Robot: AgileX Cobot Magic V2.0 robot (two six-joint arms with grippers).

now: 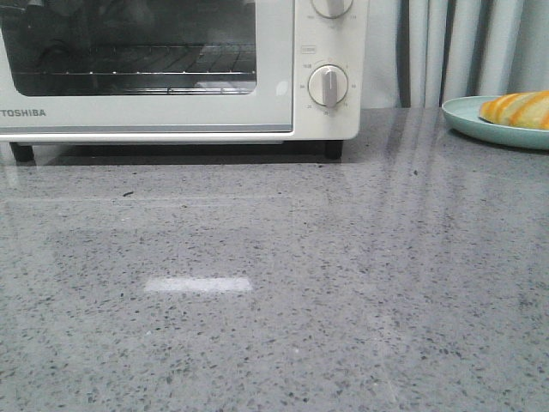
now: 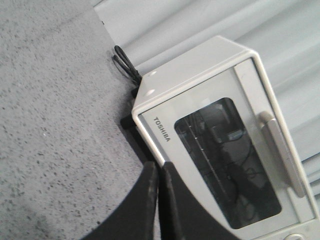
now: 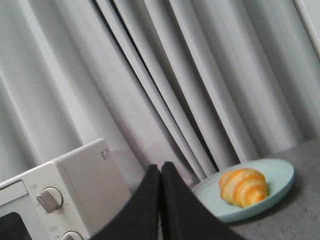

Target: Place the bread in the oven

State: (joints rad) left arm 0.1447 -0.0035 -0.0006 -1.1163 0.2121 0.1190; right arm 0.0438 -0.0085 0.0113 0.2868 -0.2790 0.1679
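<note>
**Oven door shut, bread on its plate, both grippers pressed closed**

Grey speckled stone fills my front view, with pale curtains (image 1: 463,51) hanging behind it. I see the oven (image 1: 171,69) at the back left, its glass door closed and the wire rack (image 1: 163,60) showing through the glass. At the far right edge, well apart from the oven, the bread (image 1: 517,110) lies on a pale green plate (image 1: 467,120). On my left wrist camera the left gripper (image 2: 160,200) has its fingers pressed together on nothing, near the oven's front corner. The right gripper (image 3: 160,200) likewise sits with fingers together and empty, between oven and plate in its view.
</note>
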